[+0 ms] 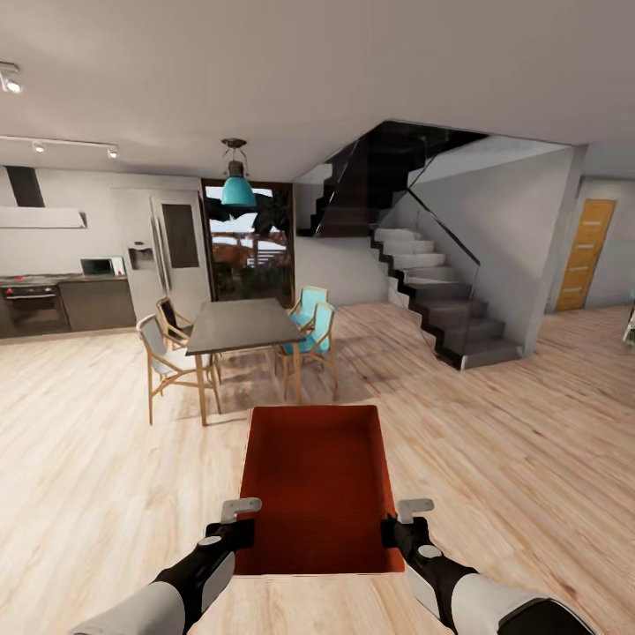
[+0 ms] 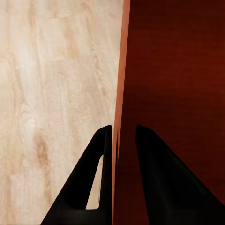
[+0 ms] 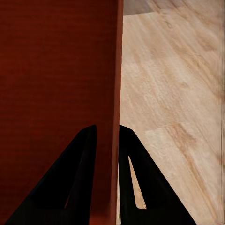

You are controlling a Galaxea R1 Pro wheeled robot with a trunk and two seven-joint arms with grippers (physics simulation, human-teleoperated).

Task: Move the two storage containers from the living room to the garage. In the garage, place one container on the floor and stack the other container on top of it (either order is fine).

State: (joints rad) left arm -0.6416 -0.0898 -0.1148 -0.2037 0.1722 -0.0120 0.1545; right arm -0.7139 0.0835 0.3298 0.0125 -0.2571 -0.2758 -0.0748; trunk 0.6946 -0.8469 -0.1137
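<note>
From the head, a container (image 1: 317, 481) rides between both grippers over the wood floor (image 1: 88, 441) for carrying garageward; left fingers (image 2: 152, 173) pinch its left wall, right fingers (image 3: 82, 178) its right wall.

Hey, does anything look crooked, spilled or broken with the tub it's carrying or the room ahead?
Nothing stands out. The storage container sits level and empty between the two arms, the left gripper and right gripper each pinching a thin side wall. Ahead, the dining table and its chairs stand upright on the wood floor.
</note>
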